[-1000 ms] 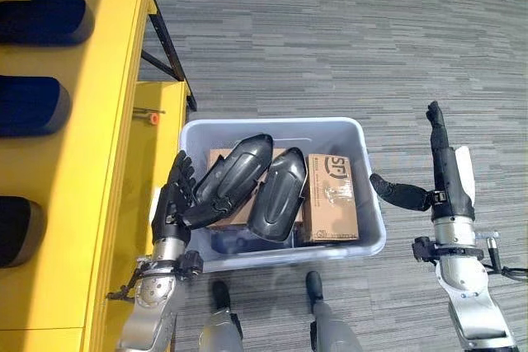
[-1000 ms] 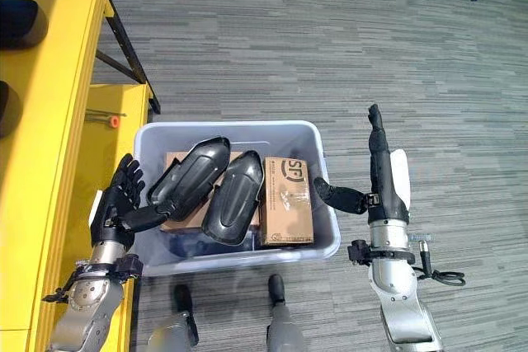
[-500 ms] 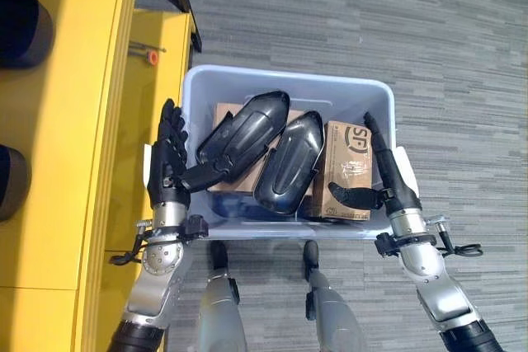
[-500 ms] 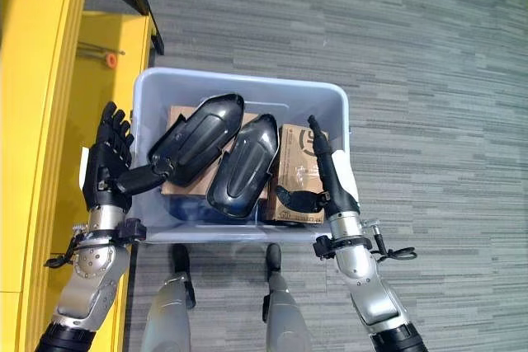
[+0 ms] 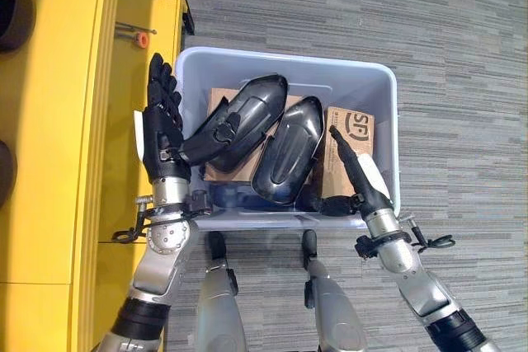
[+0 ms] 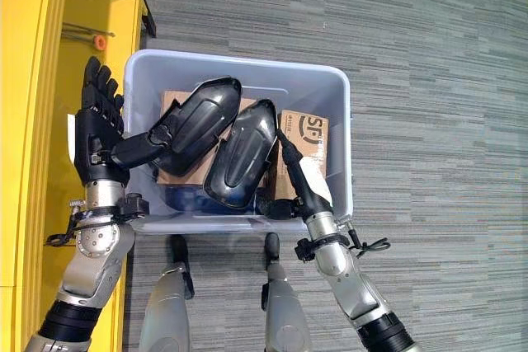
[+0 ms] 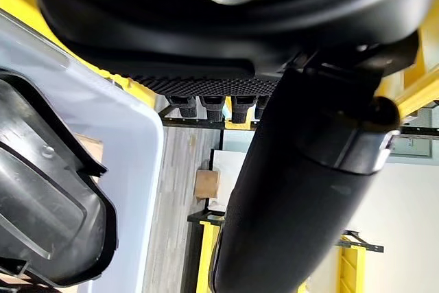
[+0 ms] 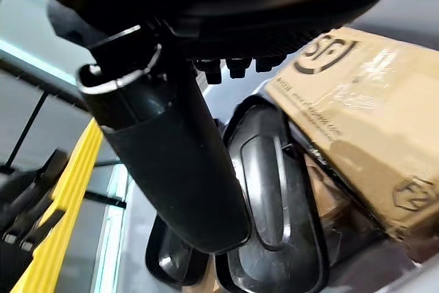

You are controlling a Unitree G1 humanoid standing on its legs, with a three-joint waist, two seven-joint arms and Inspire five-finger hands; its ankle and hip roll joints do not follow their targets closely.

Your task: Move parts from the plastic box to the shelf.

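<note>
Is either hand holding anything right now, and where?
Nothing is held: the left hand and right hand are open beside the black parts.

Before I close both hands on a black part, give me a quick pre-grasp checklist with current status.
1. Left hand open: ok, fingers straight, at the plastic box's left wall.
2. Right hand open: ok, fingers straight, over the cardboard box.
3. Hands flank the same part: not ok; the left black part and right black part both lie between them.
4. Parts free to lift: cannot tell; they overlap and rest on cartons.
5. Yellow shelf beside left arm: ok.
</note>
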